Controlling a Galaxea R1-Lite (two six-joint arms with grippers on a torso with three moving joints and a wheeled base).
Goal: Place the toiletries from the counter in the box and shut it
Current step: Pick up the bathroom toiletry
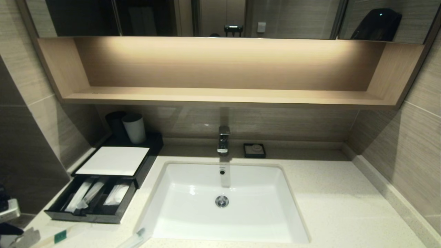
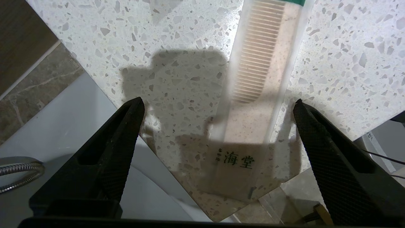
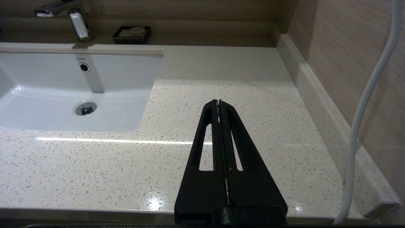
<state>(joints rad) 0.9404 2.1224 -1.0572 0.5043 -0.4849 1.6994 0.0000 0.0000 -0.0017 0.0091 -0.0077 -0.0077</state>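
The left gripper (image 2: 218, 104) hangs over the counter's (image 1: 330, 206) front left corner, its black fingers (image 2: 110, 152) spread wide and holding nothing. Between them, flat on the speckled cream stone, lies a comb packet (image 2: 253, 95) in clear wrap, with a green band at its far end and dark printed characters near its close end; that close end reaches almost to the counter's edge. In the head view the gripper sits at about 8 o'clock from the sink (image 1: 224, 203), and the packet's green label (image 1: 60, 236) shows there too. A second slim packet (image 1: 132, 239) lies at the sink's near left corner, at about 7 o'clock from the drain.

The box (image 1: 113, 162) stands at 10 o'clock from the sink, its white top panel bare and its drawer (image 1: 91, 203) pulled out toward the front. Several whitish wrapped packets (image 1: 86, 196) already lie in its compartments. Behind it stands a light grey cup (image 1: 134, 128).

The right gripper (image 3: 219, 102) hovers above the counter's front right part, its fingers pressed together on nothing. The stone there runs open to a raised lip along the tiled wall. A faucet (image 1: 223, 139) stands at 12 o'clock from the sink, a black soap dish (image 1: 254, 150) just beside it at 1 o'clock. A lit wooden wall shelf (image 1: 224, 94) spans the wall above.
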